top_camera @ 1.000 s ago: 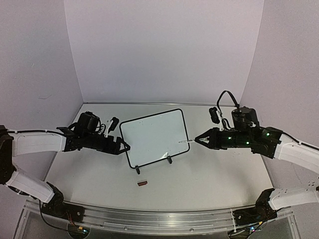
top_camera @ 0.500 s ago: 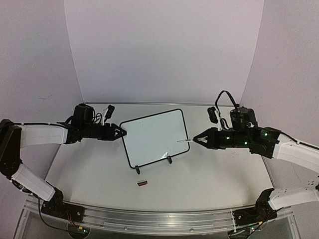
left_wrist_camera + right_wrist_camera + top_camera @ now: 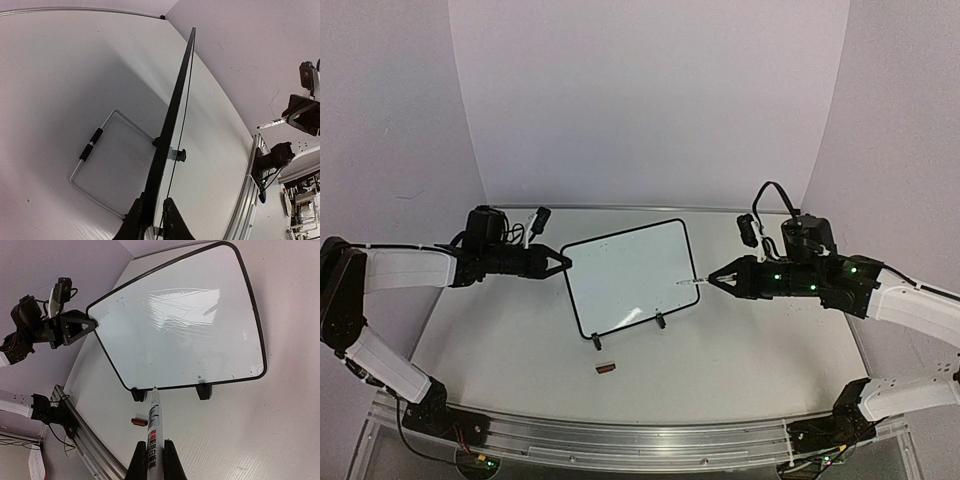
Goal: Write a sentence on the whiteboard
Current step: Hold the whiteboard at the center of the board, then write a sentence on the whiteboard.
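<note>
The whiteboard (image 3: 630,272) stands tilted on two black feet at the table's middle. Its face (image 3: 185,325) is bare apart from a few faint specks; no sentence shows. My left gripper (image 3: 563,263) is at the board's left edge. In the left wrist view the black rim (image 3: 172,115) runs edge-on between the jaws, and my left gripper (image 3: 151,220) is shut on it. My right gripper (image 3: 151,447) is shut on a white marker (image 3: 153,420), whose tip points at the board's lower edge, beside a foot. From above, the right gripper (image 3: 710,283) holds the marker (image 3: 690,284) at the board's right edge.
A small red cap (image 3: 606,368) lies on the table in front of the board, also seen as the cap (image 3: 139,422) left of the marker. A wire stand (image 3: 95,145) props the board from behind. An aluminium rail (image 3: 640,435) runs along the near edge.
My left gripper has swung up along the board's left edge and closed on its rim. The right arm and marker have barely shifted.
</note>
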Motion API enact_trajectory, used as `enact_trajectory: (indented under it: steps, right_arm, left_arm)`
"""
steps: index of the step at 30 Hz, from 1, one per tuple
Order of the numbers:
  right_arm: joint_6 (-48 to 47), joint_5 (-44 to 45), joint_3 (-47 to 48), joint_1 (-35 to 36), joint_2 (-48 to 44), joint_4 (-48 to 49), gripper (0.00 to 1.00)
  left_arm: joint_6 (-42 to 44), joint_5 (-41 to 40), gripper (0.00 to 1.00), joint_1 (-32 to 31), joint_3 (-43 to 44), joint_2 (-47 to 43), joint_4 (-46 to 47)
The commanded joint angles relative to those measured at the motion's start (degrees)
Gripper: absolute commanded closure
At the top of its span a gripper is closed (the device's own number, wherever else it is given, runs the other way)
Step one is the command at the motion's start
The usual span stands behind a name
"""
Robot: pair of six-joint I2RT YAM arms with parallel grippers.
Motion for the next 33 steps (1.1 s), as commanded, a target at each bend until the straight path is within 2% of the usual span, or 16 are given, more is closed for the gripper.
enact_trajectory:
  steps: [1, 6, 23, 28, 33]
  right_arm:
    - [-0.02, 0.70, 1.32, 0.41, -0.47, 1.83, 1.00]
    - [-0.03, 0.45, 1.80, 0.43, 0.24, 1.83, 1.00]
    - [-1.76, 1.31, 4.21, 2.59, 2.57, 2.03, 1.00]
    - [-3.08, 4.08, 6.81, 6.23, 5.49, 3.18, 1.00]
    - [-3.18, 4.35, 9.20, 9.21, 11.33, 8.49, 1.00]
  left_arm:
    - [2.23, 1.01, 0.91, 0.62, -0.53, -2.49, 1.86]
    - [3.23, 1.12, 1.00, 1.00, -1.40, -3.61, 0.71]
    - [2.30, -1.50, 1.00, 2.31, -10.89, -14.13, -0.03]
    - [2.35, -1.66, 1.00, 2.99, -12.33, -15.35, -0.03]
    - [2.71, -1.28, 1.00, 3.41, -12.58, -15.34, -0.01]
